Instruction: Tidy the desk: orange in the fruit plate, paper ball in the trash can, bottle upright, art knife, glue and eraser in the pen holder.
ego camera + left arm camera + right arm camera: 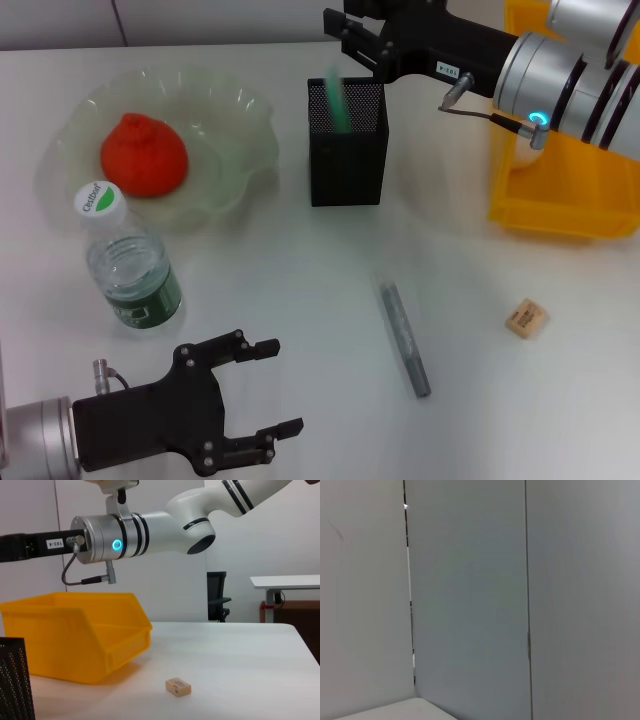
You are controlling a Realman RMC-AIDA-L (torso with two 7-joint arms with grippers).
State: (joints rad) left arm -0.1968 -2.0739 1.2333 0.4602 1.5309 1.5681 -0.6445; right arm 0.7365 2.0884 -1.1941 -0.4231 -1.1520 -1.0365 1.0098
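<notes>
Square black mesh pen holder, right tool above, grip unclear, left tool spread.

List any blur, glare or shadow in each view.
Head view: a green item over the pen holder is motion-smeared; soft shadow beside the trash can. Left wrist view: sharp; eraser casts faint shadow. Right wrist view: plain, flat-lit wall and a table corner.
</notes>
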